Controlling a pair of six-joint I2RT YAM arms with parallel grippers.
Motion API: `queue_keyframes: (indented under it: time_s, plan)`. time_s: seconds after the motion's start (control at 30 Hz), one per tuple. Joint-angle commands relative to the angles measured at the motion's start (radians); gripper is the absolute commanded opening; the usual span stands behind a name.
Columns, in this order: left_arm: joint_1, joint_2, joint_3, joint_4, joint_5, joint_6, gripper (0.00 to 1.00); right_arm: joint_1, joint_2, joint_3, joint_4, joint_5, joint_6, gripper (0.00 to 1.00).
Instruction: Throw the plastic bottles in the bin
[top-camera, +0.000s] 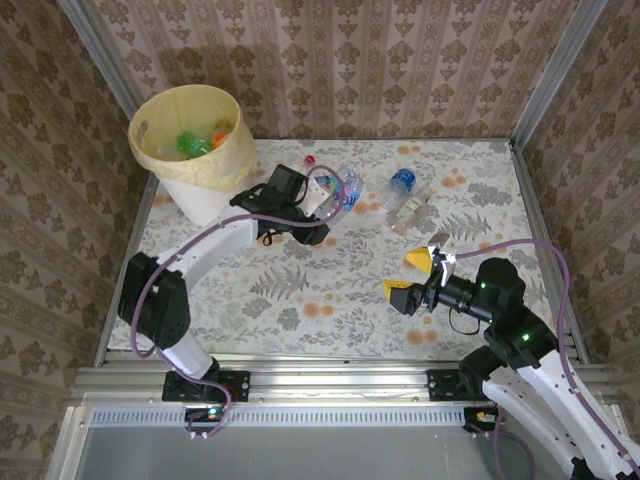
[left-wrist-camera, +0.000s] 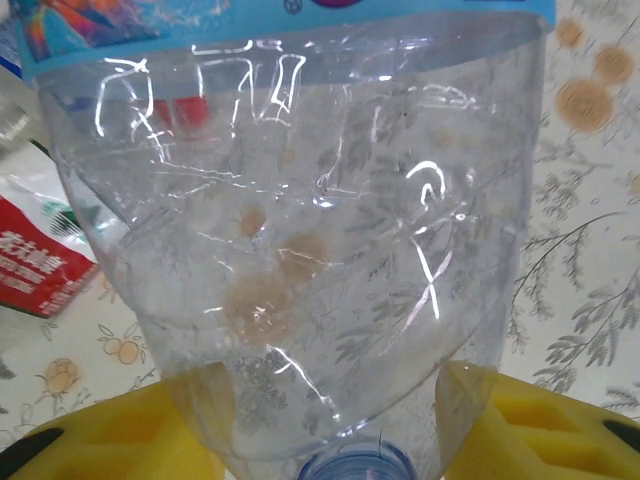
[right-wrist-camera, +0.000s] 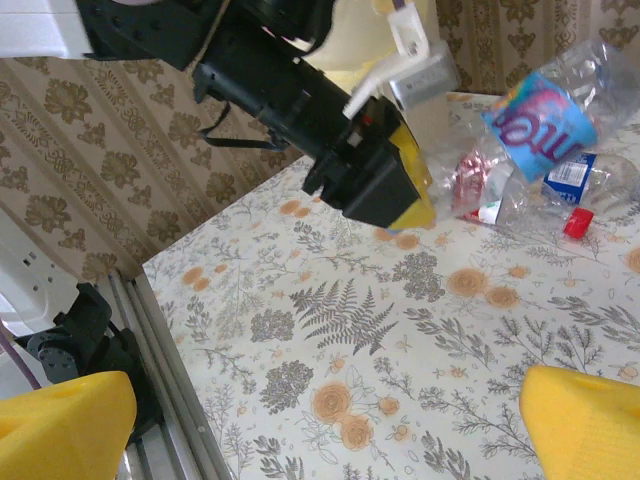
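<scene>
Top external view puts the task partly done: the bin (top-camera: 205, 172) stands at the far left corner of the table (top-camera: 300, 295), and inside it lie a green bottle (top-camera: 187, 145) and an orange-capped bottle (top-camera: 221, 133), with perhaps more beneath that I cannot make out. The left gripper (top-camera: 324, 205) sits just right of the bin, closed part-way onto a clear bottle with a blue label (top-camera: 345, 188). In the left wrist view its yellow pads (left-wrist-camera: 100, 440) press against the bottle's tapering shoulder on both sides. This bottle is gripped but not yet over the bin.

At least three bottles are left on the table. A red-labelled bottle (right-wrist-camera: 478, 190) lies touching or just beside the held one, and a blue-labelled bottle (top-camera: 402, 182) and a pale-labelled bottle (top-camera: 410, 212) lie further right. A loose-looking red cap (right-wrist-camera: 578, 222) rests nearby.

The right gripper (top-camera: 418, 277) hangs near the middle right, jaws spread wide and empty, well apart from every bottle.

Judging from this, the bin's tall rim is the main obstacle, as the bottle must rise above it. The red-labelled neighbour could get nudged on lift-off.
</scene>
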Motion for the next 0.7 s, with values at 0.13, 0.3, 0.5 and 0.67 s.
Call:
queue_keyframes:
  time_s: [0.13,0.3,0.5,0.67]
  plan:
    - [0.022,-0.148,-0.058,0.077,0.023,-0.058,0.52,0.006,-0.012,0.009,0.012,-0.022,-0.005,1.00]
    - [0.056,-0.231,-0.068,0.082,0.022,-0.082,0.51,0.006,-0.018,0.011,0.013,-0.022,-0.005,1.00]
    - [0.133,-0.330,-0.076,0.100,0.049,-0.120,0.49,0.006,-0.020,0.009,0.020,-0.023,-0.005,1.00]
    - [0.205,-0.393,-0.084,0.125,0.070,-0.146,0.49,0.006,-0.021,0.009,0.024,-0.027,-0.006,1.00]
